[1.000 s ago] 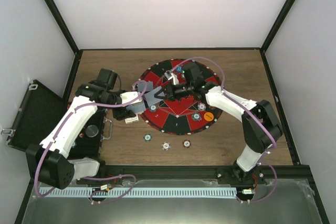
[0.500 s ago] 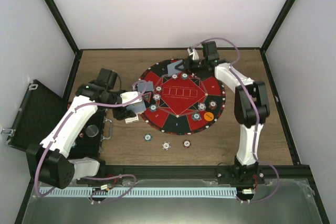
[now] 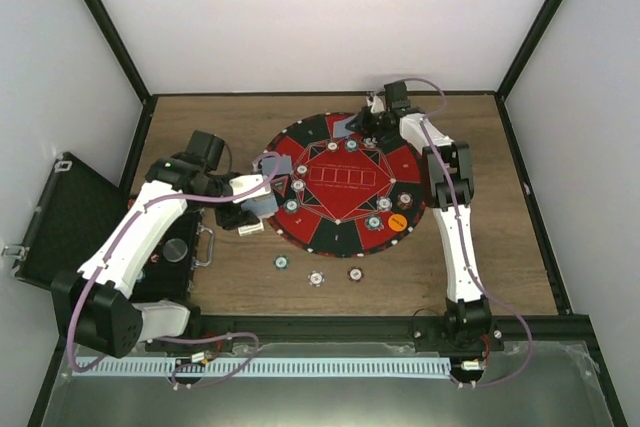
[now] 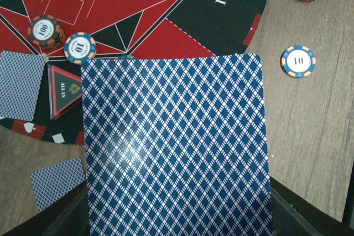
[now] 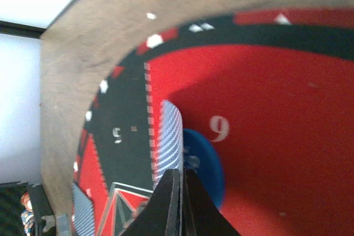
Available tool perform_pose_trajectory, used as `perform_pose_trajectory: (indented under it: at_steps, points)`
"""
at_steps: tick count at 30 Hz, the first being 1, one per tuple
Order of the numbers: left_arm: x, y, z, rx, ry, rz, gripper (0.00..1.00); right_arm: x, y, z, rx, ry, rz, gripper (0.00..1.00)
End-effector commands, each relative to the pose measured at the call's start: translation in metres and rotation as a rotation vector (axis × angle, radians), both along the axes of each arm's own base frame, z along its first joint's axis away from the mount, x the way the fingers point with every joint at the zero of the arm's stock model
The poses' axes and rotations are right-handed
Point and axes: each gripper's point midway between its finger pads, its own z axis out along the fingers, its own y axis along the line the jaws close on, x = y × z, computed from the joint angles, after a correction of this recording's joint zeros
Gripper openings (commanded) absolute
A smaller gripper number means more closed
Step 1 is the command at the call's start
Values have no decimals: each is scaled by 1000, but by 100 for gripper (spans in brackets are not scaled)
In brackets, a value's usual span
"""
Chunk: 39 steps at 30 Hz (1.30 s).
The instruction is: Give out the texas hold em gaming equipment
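My left gripper point(image 3: 252, 205) hovers at the left edge of the round red and black poker mat point(image 3: 345, 209), shut on a stack of blue-backed playing cards point(image 4: 176, 147) that fills the left wrist view and hides its fingers. At the mat's far edge, my right gripper point(image 3: 360, 125) is shut on a single card point(image 5: 169, 136), seen edge-on just above a blue marker disc point(image 5: 206, 165). Poker chips point(image 4: 46, 30) lie around the mat's inner ring, and an orange disc point(image 3: 397, 219) sits on its near right.
Three chips point(image 3: 316, 277) lie on the wood in front of the mat. One dealt card point(image 4: 20, 84) lies on the mat's left, another point(image 4: 55, 183) on the wood beside it. An open black case point(image 3: 60, 222) stands at the left table edge.
The right arm has swung from the mat's left-centre out to its far edge, carrying the card. The left arm and its cards have stayed put.
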Motion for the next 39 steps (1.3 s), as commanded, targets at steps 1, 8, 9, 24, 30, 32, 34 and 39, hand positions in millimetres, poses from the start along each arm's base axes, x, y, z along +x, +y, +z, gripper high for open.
perform_pose_trajectory:
  at_steps: [1,8,9,24,30,32,34,39]
  points:
    - [4,-6,10,-30,-5,-10,4,10,-2,5,-18,-26,-17,4]
    - [4,-6,9,-33,6,2,4,15,-18,26,-80,-68,-51,34]
    - [3,-6,9,-31,6,3,4,15,-23,30,-95,-74,-58,37]
    - [1,-7,10,-50,16,15,4,-40,-54,141,-206,-178,-127,62]
    - [-5,-7,10,-59,24,12,4,-135,10,170,-81,-190,11,76]
    - [-7,-7,10,-61,21,8,4,-175,38,170,-23,-176,79,77]
    - [-9,-7,10,-64,23,6,4,-212,59,170,32,-158,136,77]
    - [-14,-7,9,-67,31,3,4,-291,112,175,167,-126,302,78]
